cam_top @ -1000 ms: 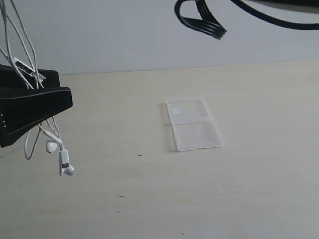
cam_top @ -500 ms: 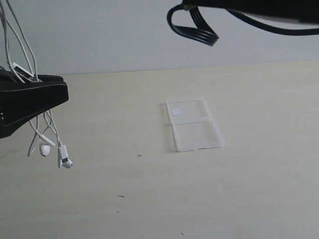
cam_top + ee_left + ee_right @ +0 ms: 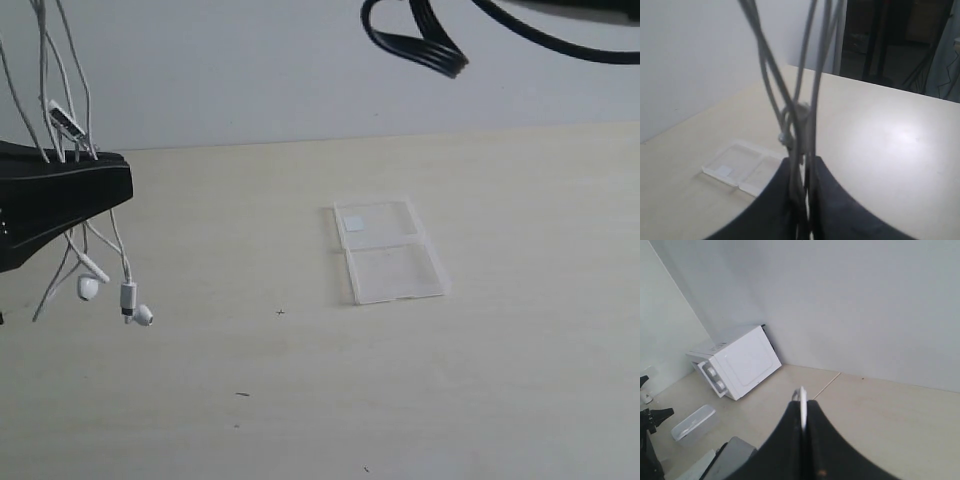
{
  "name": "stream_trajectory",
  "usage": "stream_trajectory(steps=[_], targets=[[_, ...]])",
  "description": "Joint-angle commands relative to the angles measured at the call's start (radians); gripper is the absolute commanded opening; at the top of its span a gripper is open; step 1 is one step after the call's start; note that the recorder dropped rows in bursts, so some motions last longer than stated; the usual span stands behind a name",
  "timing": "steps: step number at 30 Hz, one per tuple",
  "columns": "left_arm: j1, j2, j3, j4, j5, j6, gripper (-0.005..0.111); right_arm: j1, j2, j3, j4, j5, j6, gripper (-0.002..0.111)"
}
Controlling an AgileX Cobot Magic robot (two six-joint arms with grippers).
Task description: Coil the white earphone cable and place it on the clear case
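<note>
The exterior view looks down at a slant across the tabletop point(image 3: 500, 380) toward a pale wall point(image 3: 250, 70), with the clear case point(image 3: 388, 250) mid-frame and the left hand point(image 3: 120, 185) at the 9 o'clock edge. The left wrist view sights close along that hand onto the same tabletop and case. The right wrist view faces past the right hand point(image 3: 802, 407) toward a grey wall point(image 3: 865, 300) and a white boxy appliance point(image 3: 737, 362).

txt/labels: none legible | sticker point(image 3: 354, 222) on clear case point(image 3: 398, 272): blank

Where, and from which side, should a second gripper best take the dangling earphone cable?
Take the cable just above its earbuds, below the left gripper, coming in level from the side: the strands hang near-vertical there, so jaws can close across them.
</note>
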Motion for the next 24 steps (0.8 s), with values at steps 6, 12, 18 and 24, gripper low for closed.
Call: stream_trajectory(steps=[6,12,18,24], targets=[[-0.002,-0.084,0.003,-0.017,-0.084,0.002,0.000,0.000,-0.012,-0.008,-0.009,-0.065,-0.011,0.000],[-0.002,-0.153,0.003,0.095,-0.203,-0.109,0.000,0.000,-0.012,0.032,-0.009,-0.167,-0.035,0.000],[-0.002,-0.155,0.003,0.113,-0.210,-0.139,0.000,0.000,-0.012,0.114,-0.009,-0.279,-0.035,0.000],[-0.002,-0.155,0.003,0.129,-0.238,-0.157,0.000,0.000,-0.014,0.157,-0.009,-0.332,-0.035,0.000]])
